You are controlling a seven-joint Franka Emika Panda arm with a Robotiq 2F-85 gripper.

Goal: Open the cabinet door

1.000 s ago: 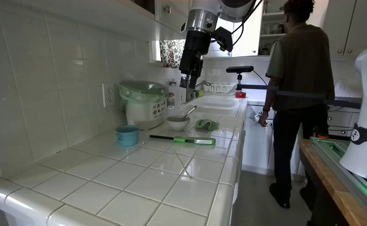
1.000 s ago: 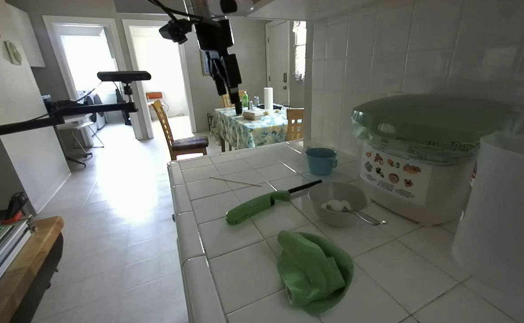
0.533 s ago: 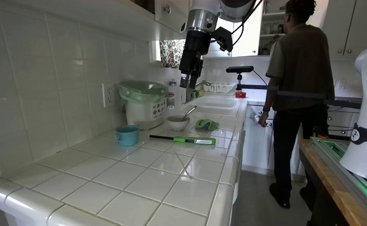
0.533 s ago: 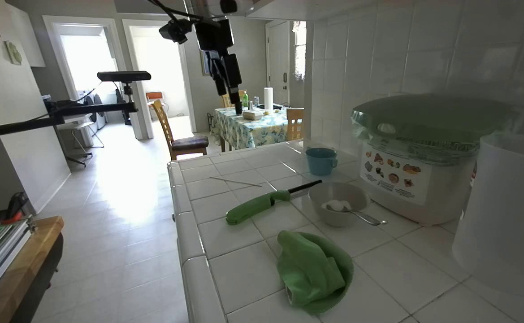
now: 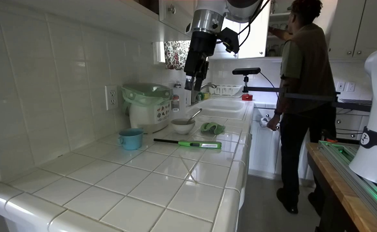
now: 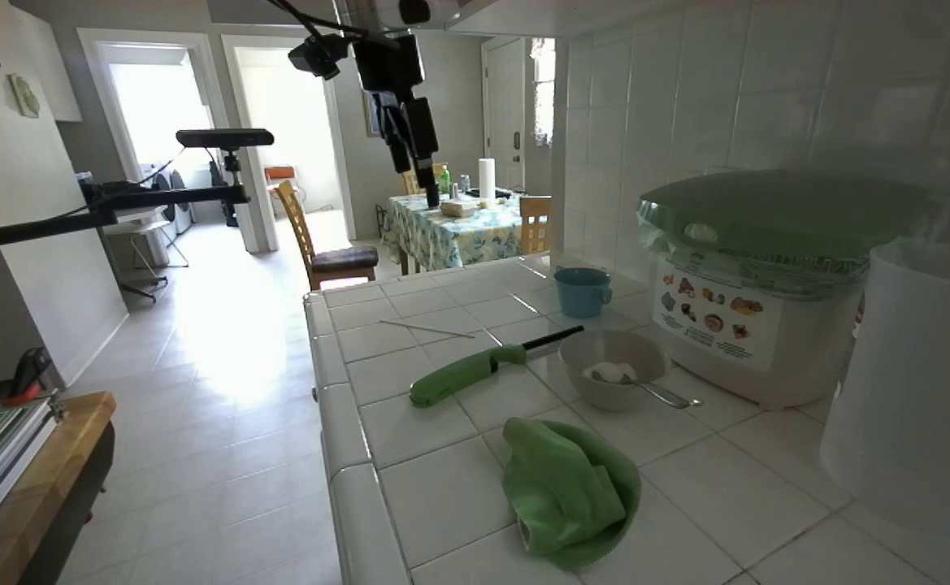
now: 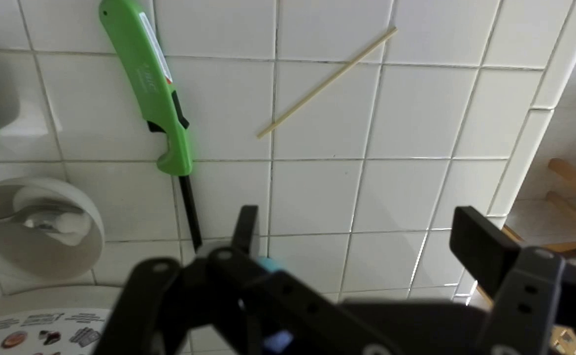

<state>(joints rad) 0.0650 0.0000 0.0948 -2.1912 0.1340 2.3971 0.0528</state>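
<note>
The white cabinet door (image 5: 179, 20) with a recessed panel and a small knob (image 5: 171, 9) shows at the top in an exterior view. Its upper part is out of frame and its right side is hidden by the arm. It looks flush with the cupboard front. My gripper (image 5: 193, 84) hangs in the air above the counter, lower than the door and apart from it. It also shows in an exterior view (image 6: 416, 180). In the wrist view the gripper (image 7: 356, 224) is wide open, with only tiles visible between its fingers. The door is out of the wrist view.
A person (image 5: 307, 71) stands at an open cupboard behind. A bowl (image 5: 183, 128) with a spoon, a blue cup (image 5: 131, 140), a green lighter (image 5: 199, 144), a green cloth (image 6: 568, 491) and a lidded bin (image 5: 147, 112) stand or lie on the tiled counter (image 5: 136, 180).
The arm and gripper have not visibly moved. The person has leaned and raised an arm to the cupboard shelf.
</note>
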